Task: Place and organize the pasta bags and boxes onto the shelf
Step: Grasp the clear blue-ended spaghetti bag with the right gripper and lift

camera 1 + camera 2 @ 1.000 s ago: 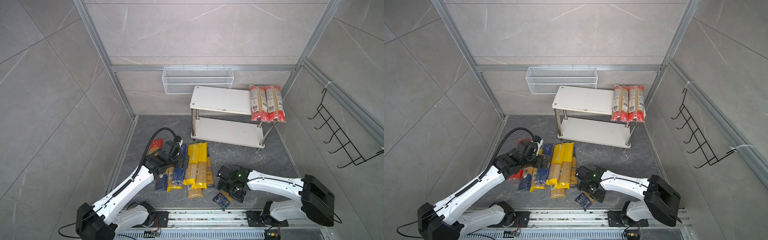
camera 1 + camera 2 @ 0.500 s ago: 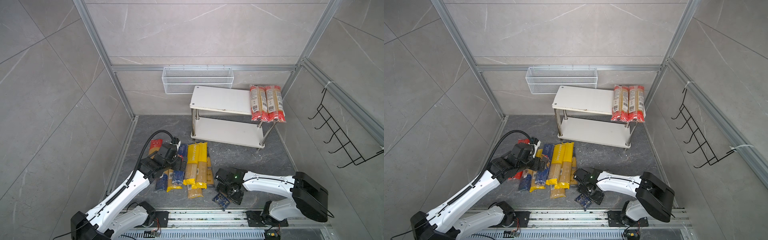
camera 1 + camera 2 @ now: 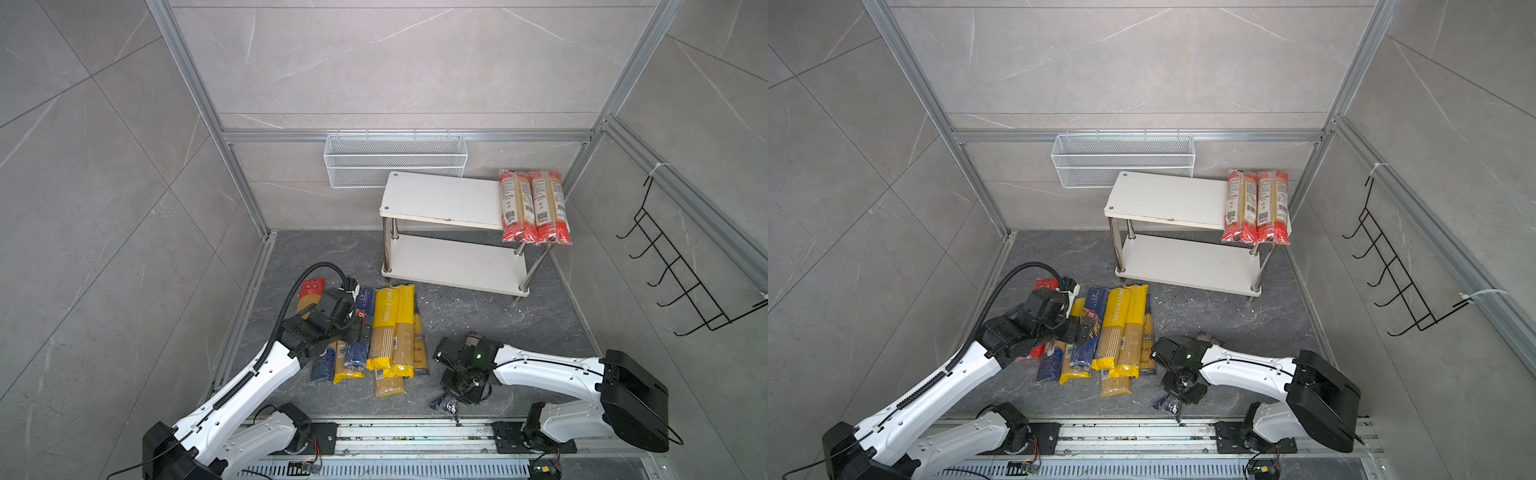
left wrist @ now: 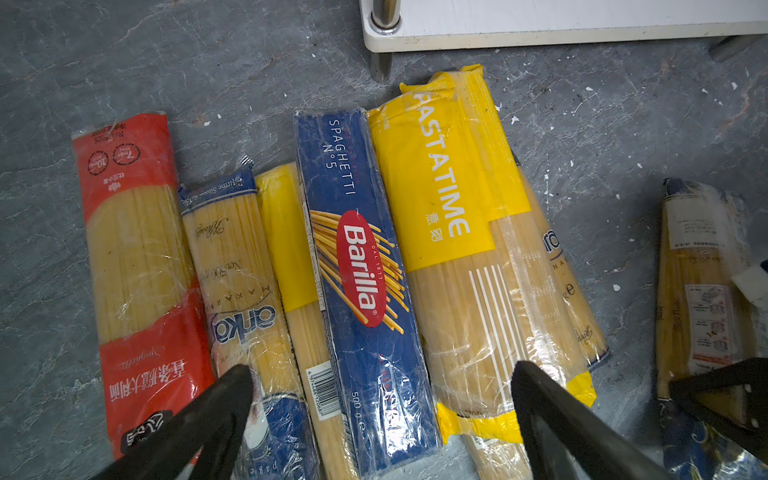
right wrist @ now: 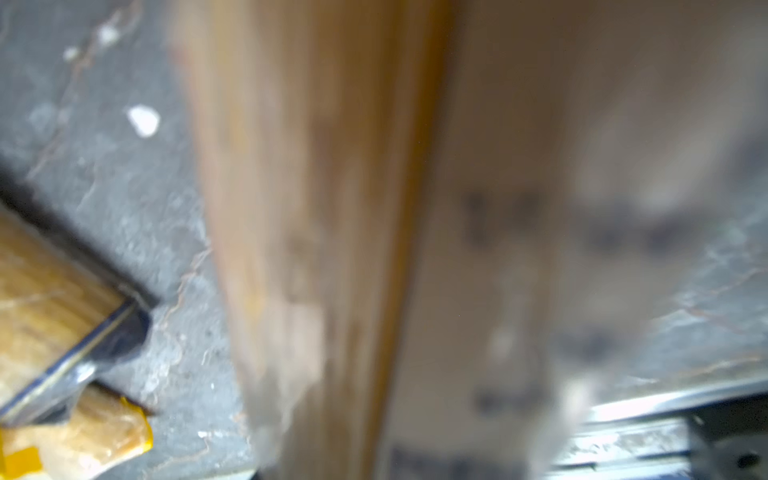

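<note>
Left tool [image 4: 382,370] stood wide open over the row of pasta packs [image 3: 390,328] on the grey floor [image 3: 478,316], right tool [image 3: 461,388] was low upon a navy-ended bag [image 3: 445,405], its grip I could not tell, two red-ended bags [image 3: 534,205] lay on the shelf [image 3: 444,199] top board.

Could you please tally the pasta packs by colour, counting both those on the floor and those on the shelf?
Red-ended bags: 2
Red bag: 1
Barilla box: 1
Navy-ended bags: 3
Yellow bags: 4, one mostly buried
Total: 11
</note>
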Action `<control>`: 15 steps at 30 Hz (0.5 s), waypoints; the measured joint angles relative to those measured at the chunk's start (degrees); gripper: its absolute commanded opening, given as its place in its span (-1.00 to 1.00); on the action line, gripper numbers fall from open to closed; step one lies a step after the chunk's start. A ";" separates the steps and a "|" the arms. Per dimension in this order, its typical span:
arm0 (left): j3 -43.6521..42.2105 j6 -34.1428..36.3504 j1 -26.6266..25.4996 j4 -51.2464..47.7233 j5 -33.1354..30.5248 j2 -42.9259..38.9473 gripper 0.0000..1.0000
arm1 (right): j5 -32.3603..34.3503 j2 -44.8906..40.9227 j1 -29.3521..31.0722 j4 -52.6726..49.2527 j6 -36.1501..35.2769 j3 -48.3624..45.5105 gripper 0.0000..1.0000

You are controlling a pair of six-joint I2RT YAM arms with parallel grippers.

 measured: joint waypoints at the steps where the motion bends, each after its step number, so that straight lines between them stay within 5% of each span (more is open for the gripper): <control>1: 0.07 0.04 0.00 0.02 -0.26 0.50 1.00 | 0.00 0.28 0.04 -1.03 -0.96 0.96 -1.00; 15: 3.78 2.10 1.79 2.14 -1.92 4.33 1.00 | -0.02 -6.27 0.20 -6.40 -15.15 15.54 -1.00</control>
